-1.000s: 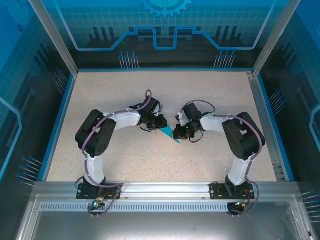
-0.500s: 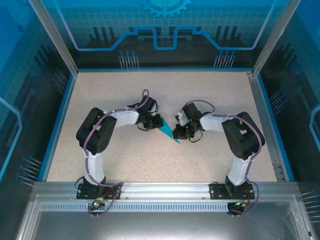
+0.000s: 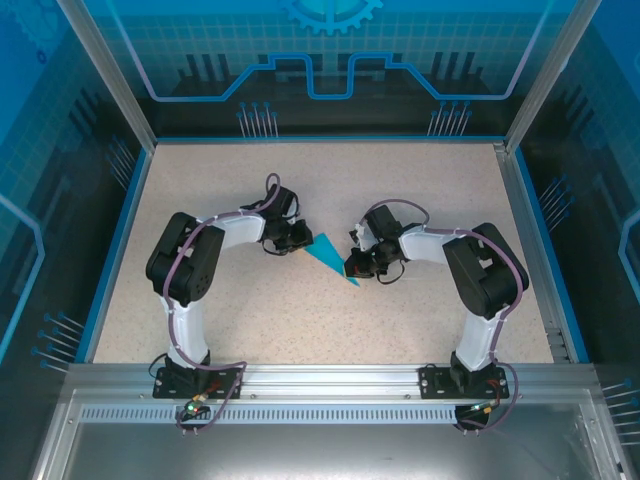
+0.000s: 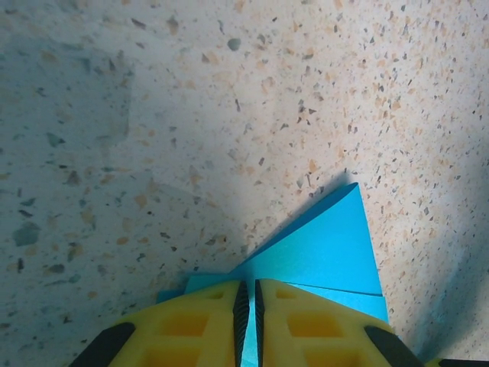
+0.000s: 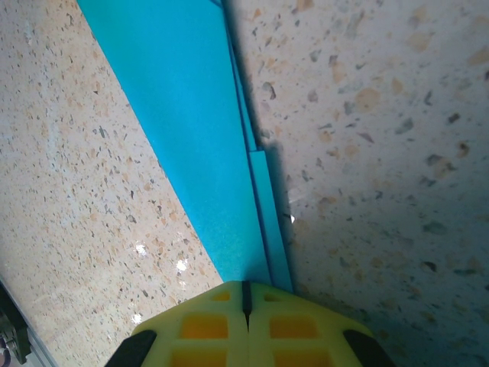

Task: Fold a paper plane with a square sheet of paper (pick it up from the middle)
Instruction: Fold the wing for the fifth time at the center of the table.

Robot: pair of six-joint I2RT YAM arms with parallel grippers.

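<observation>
Near the centre of the top view, my left gripper (image 4: 248, 294) pinches the paper plane's (image 4: 325, 245) wide end. My right gripper (image 5: 246, 298) clamps its narrow end, fingers tight together.

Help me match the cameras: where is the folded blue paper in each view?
Top external: paper plane at centre.
Left wrist: paper plane lower right, in left gripper.
Right wrist: paper plane upper left to bottom centre, in right gripper.
Shared landmark: speckled tabletop.

Speckled beige table (image 3: 300, 320) inside blue-panelled walls (image 3: 420, 50).
</observation>
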